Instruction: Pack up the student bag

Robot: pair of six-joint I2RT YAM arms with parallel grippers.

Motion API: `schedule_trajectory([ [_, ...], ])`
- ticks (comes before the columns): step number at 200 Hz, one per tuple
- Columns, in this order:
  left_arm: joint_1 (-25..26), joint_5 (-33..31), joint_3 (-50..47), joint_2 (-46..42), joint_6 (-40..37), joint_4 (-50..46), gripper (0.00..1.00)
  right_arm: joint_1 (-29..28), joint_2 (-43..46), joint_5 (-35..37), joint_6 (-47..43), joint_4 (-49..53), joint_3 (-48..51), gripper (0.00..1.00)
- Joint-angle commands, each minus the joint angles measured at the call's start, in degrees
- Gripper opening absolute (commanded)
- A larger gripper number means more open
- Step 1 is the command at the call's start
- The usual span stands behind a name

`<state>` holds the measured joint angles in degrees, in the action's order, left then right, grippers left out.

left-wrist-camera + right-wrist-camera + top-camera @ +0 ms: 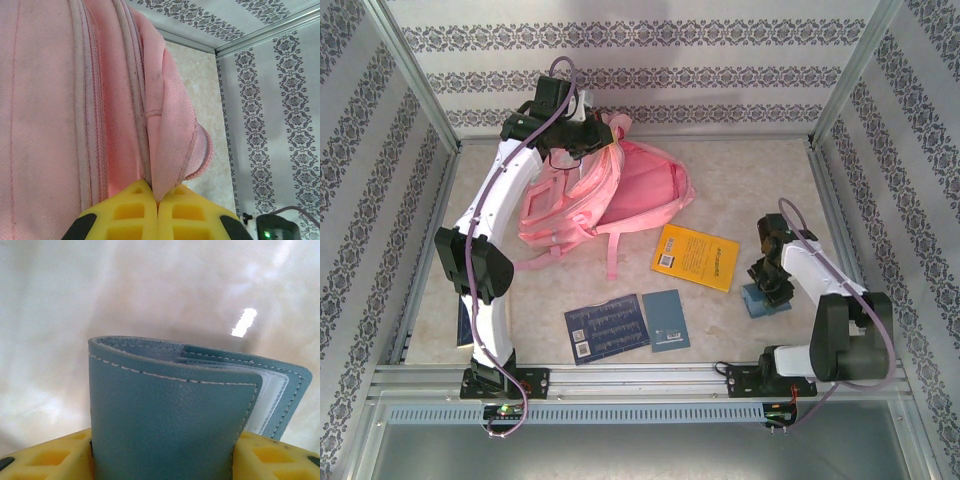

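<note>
The student bag [620,190], a big soft pink backpack, lies at the back left of the table with its mouth gaping toward the right. My left gripper [582,135] is at the bag's top edge, shut on a fold of its pink fabric [165,150], which is pinched between the yellow fingers [135,210]. On the right, my right gripper [770,290] points down over a blue leather wallet [757,301]. In the right wrist view the wallet [170,420] lies flat below the part-open yellow fingers [45,460].
A yellow book [696,256] lies mid-table right of the bag. A dark blue booklet [607,327] and a blue notebook [666,320] lie side by side near the front edge. Another dark item [464,322] peeks out behind the left arm. Metal rails fence the table.
</note>
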<state>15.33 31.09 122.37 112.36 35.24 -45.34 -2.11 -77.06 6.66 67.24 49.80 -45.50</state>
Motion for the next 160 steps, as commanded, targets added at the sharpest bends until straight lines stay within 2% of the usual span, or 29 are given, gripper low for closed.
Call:
schedule_trajectory([
  [1, 0.4, 1.3, 1.8, 0.3, 0.3, 4.8, 0.0, -4.4, 2.3, 5.2, -3.6, 2.5, -6.1, 0.6],
  [30, 0.3, 1.3, 1.9, 0.5, 0.3, 4.9, 0.0, -10.5, -0.7, 2.0, -12.0, -1.5, -11.6, 0.6],
  [65, 0.4, 1.4, 1.7, 0.3, 0.1, 4.7, 0.0, -13.6, -11.5, -6.0, -22.2, -0.9, -19.4, 0.61],
  [109, 0.4, 1.5, 1.1, 0.0, -0.1, 4.7, 0.0, -16.7, -21.3, -6.5, -29.0, 4.0, -23.7, 0.61],
  [120, 0.3, 1.5, 1.0, 0.0, -0.1, 4.7, 0.0, -16.8, -22.7, -7.3, -29.3, 4.1, -23.8, 0.65],
  [144, 0.3, 1.6, 0.9, -0.1, -0.1, 4.7, 0.0, -17.0, -24.8, -7.2, -30.6, 5.1, -24.9, 0.78],
  [160, 0.3, 1.5, 0.9, -0.2, -0.1, 4.8, 0.0, -17.5, -24.6, -5.3, -31.7, 6.5, -25.9, 0.82],
])
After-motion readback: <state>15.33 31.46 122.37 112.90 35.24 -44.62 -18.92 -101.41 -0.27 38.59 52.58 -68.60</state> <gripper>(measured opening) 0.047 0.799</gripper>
